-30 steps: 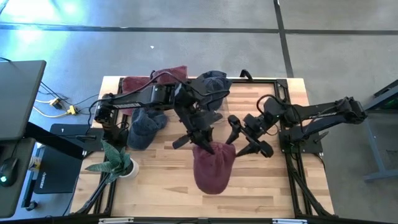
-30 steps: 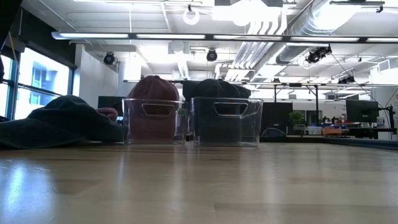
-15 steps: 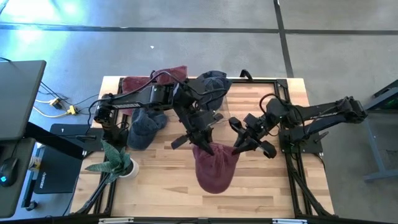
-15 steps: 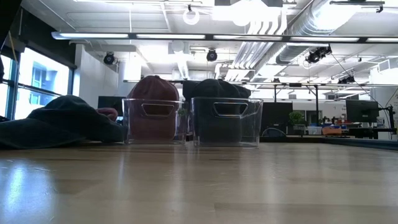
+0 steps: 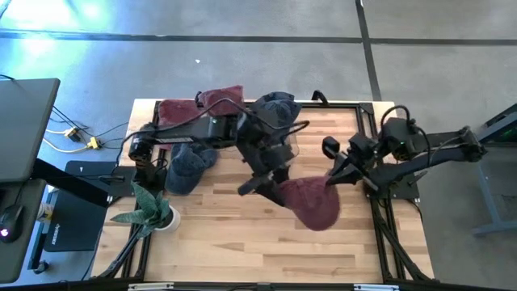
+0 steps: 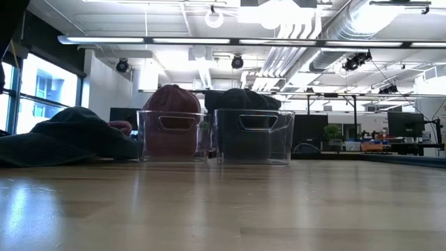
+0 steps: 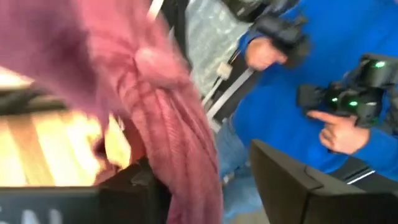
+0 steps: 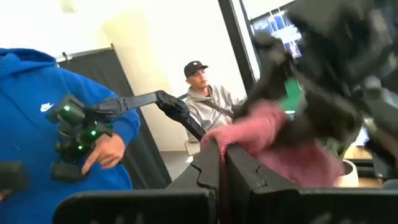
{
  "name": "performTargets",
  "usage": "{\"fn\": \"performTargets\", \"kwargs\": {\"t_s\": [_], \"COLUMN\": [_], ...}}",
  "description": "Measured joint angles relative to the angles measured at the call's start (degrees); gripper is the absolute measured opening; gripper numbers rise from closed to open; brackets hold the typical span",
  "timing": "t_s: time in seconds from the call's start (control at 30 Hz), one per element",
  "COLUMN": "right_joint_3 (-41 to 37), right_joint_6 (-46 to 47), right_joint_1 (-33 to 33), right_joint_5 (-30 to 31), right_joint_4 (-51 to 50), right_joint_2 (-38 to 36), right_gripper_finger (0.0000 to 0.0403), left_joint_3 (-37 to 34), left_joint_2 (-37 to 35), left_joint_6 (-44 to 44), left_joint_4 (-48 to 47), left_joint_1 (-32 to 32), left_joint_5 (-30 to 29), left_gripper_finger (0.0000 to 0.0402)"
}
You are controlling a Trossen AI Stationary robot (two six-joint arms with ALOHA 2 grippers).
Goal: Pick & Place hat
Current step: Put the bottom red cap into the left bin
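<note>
**Maroon hat held above the desk between two arms**

We see the maroon hat (image 5: 311, 202) held over the middle-right of the wooden desk (image 5: 210, 234), hanging between the two arms. The right gripper (image 5: 333, 175) has its jaws pressed together on the hat's edge; in its wrist view the two dark fingers (image 8: 214, 163) meet with pink knit (image 8: 283, 140) caught between them. The left gripper (image 5: 262, 184) sits at the hat's other end. In its wrist view the knit (image 7: 168, 118) drapes down across the fingers (image 7: 134, 186), and its jaws stand spread.

Toward the far edge of the desk, a red hat (image 5: 198, 105) and a dark hat (image 5: 275, 105) fill two clear bins, which the low view shows side by side (image 6: 174, 134) (image 6: 254, 136). A blue hat (image 5: 187, 166) lies on the left part of the desk, near a small potted plant (image 5: 149, 208).

Beyond the desk, both wrist views catch a person in a blue hoodie (image 8: 37, 106) holding a black controller (image 8: 78, 127); a second person in a cap (image 8: 202, 93) sits farther back.
</note>
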Motion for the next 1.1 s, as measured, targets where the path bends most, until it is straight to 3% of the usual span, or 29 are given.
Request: {"fn": "performTargets", "kwargs": {"t_s": [0.1, 0.23, 0.4, 0.67, 0.83, 0.97, 1.1], "right_joint_3": [0.00, 0.00, 0.00, 0.00, 0.00, 0.00, 0.00], "right_joint_6": [-0.54, -1.59, -1.65, -0.26, 0.75, 2.85, 2.91], "right_joint_1": [0.46, 1.36, 2.12, 3.83, 5.12, 5.00, 4.16], "right_joint_5": [0.00, 0.03, 1.17, 2.38, 1.51, 0.39, -0.05], "right_joint_4": [0.12, -0.45, -2.12, -6.53, -8.81, -10.34, -11.77], "right_joint_2": [-1.08, -2.61, -4.57, -4.97, -3.64, -2.20, -0.43], "right_gripper_finger": [0.0006, 0.0003, 0.0004, 0.0008, 0.0008, 0.0035, 0.0099], "left_joint_3": [0.35, 0.07, 0.10, 0.09, 0.23, 0.19, 0.17], "left_joint_2": [1.97, 2.73, 4.08, 3.50, 2.07, 1.13, 1.25], "left_joint_6": [-0.22, -0.11, 1.08, 3.25, 4.12, 4.12, 4.11], "left_joint_4": [1.38, 0.50, 1.72, 4.79, 5.91, 5.71, 5.64], "left_joint_1": [-0.02, 0.00, -0.02, 0.44, 1.30, 1.68, 1.59], "left_joint_5": [-1.47, 1.40, 3.50, 3.02, 1.47, 1.57, 1.63], "left_gripper_finger": [0.0209, 0.0195, 0.0138, 0.0013, 0.0016, 0.0005, 0.0005]}}
